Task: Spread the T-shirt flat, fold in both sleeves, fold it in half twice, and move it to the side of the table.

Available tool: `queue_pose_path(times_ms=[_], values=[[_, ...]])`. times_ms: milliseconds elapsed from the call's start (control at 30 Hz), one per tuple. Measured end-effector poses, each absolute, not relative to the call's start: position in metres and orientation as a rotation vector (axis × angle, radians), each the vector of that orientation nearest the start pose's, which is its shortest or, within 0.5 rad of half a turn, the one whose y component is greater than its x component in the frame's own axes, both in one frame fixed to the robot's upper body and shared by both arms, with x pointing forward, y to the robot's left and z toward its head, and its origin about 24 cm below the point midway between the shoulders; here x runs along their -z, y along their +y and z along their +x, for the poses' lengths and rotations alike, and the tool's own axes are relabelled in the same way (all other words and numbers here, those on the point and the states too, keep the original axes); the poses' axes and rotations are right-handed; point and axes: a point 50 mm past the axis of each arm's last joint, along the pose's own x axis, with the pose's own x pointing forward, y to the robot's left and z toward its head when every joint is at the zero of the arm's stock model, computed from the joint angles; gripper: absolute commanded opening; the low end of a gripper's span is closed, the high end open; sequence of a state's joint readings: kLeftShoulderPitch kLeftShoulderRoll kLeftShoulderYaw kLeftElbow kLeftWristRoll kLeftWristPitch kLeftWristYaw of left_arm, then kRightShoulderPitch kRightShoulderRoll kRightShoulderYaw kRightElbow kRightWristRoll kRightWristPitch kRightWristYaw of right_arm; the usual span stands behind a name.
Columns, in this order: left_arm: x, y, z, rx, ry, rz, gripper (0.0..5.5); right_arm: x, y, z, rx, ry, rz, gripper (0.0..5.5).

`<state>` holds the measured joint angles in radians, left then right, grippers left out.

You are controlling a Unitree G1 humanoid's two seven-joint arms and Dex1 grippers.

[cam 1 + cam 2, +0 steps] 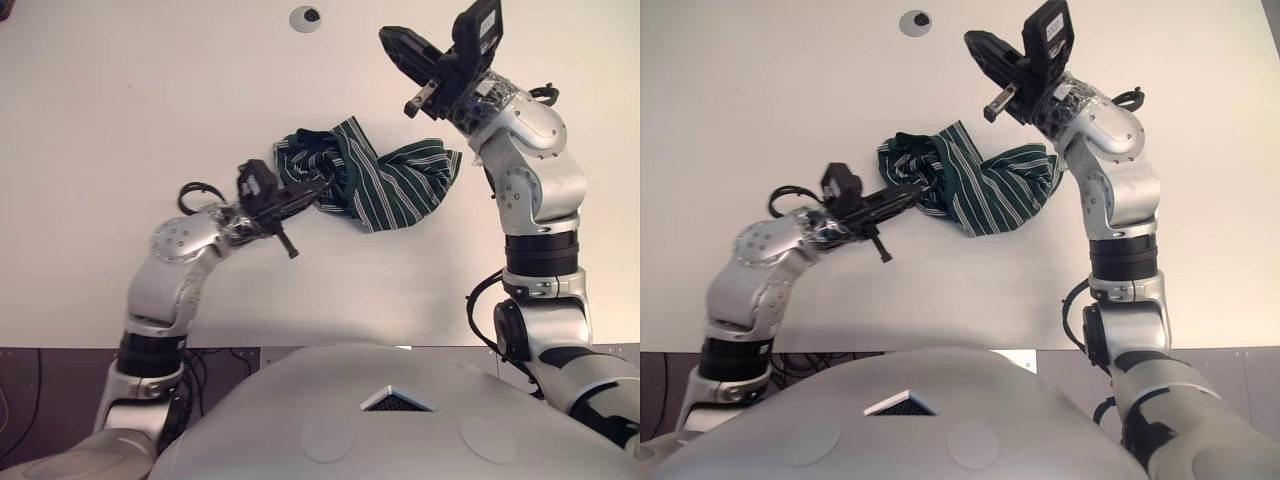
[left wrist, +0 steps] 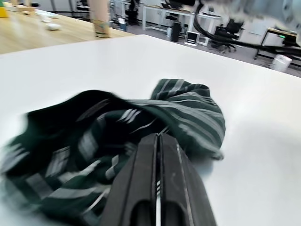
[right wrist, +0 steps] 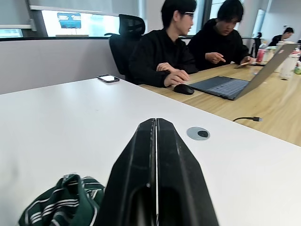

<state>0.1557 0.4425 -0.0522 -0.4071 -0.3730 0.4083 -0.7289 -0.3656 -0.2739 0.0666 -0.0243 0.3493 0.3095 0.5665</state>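
Grommet (image 1: 306,17), phone (image 3: 108,78), laptop (image 3: 225,86) & mouse (image 3: 183,89)

The T-shirt (image 1: 390,185) is dark green with thin white stripes; the table (image 1: 150,100) is plain white.

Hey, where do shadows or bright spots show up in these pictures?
Left eye view: even light, the T-shirt throws only a soft shadow on the white table. Left wrist view: a faint grey shadow lies on the table beside the T-shirt, whose inner folds are dark. Right wrist view: a bright window glows behind; no glare on the table.
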Motion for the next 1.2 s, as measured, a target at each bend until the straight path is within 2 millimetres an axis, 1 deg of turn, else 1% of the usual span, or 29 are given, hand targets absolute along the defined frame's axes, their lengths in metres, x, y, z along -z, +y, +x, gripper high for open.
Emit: queue_pose_path(times_ms=[33, 100, 133, 200, 267, 333, 400, 667, 733, 833, 900, 1000, 1067, 1200], values=[[-0.074, 0.167, 0.206, 0.82, 0.199, 0.005, 0.04, -0.121, -0.129, 0.302, -0.716, -0.06, 0.039, 0.0], [-0.091, 0.173, 0.228, 0.659, 0.061, -0.01, 0.04, -0.117, -0.131, 0.302, -0.641, -0.077, 0.045, 0.0], [-0.097, 0.172, 0.235, 0.602, 0.002, -0.016, 0.04, -0.114, -0.129, 0.3, -0.616, -0.078, 0.066, 0.0], [-0.099, 0.164, 0.243, 0.537, -0.065, -0.018, 0.04, -0.105, -0.127, 0.294, -0.588, -0.062, 0.08, 0.0], [-0.093, 0.161, 0.243, 0.518, -0.064, -0.006, 0.04, -0.098, -0.124, 0.29, -0.577, -0.046, 0.1, 0.0], [-0.086, 0.16, 0.241, 0.487, -0.048, -0.015, 0.04, -0.096, -0.121, 0.288, -0.585, -0.044, 0.085, 0.0], [-0.082, 0.161, 0.241, 0.47, -0.041, -0.024, 0.04, -0.096, -0.12, 0.287, -0.586, -0.049, 0.074, 0.0], [-0.08, 0.158, 0.241, 0.456, -0.045, -0.005, 0.04, -0.09, -0.122, 0.285, -0.575, -0.046, 0.066, 0.0], [-0.08, 0.158, 0.241, 0.45, -0.047, 0.0, 0.04, -0.089, -0.123, 0.286, -0.551, -0.038, 0.057, 0.0], [-0.079, 0.159, 0.24, 0.442, -0.051, 0.005, 0.04, -0.086, -0.126, 0.288, -0.487, -0.02, -0.002, 0.0], [-0.079, 0.161, 0.24, 0.426, -0.05, 0.005, 0.04, -0.088, -0.125, 0.29, -0.477, -0.022, -0.013, 0.0], [-0.078, 0.169, 0.241, 0.353, -0.023, -0.011, 0.04, -0.092, -0.121, 0.294, -0.494, -0.012, -0.052, 0.0], [-0.076, 0.172, 0.241, 0.325, 0.004, -0.024, 0.04, -0.098, -0.121, 0.298, -0.488, -0.029, -0.053, 0.0], [-0.077, 0.173, 0.238, 0.303, 0.003, 0.004, 0.04, -0.099, -0.122, 0.299, -0.484, -0.04, -0.069, 0.0]])
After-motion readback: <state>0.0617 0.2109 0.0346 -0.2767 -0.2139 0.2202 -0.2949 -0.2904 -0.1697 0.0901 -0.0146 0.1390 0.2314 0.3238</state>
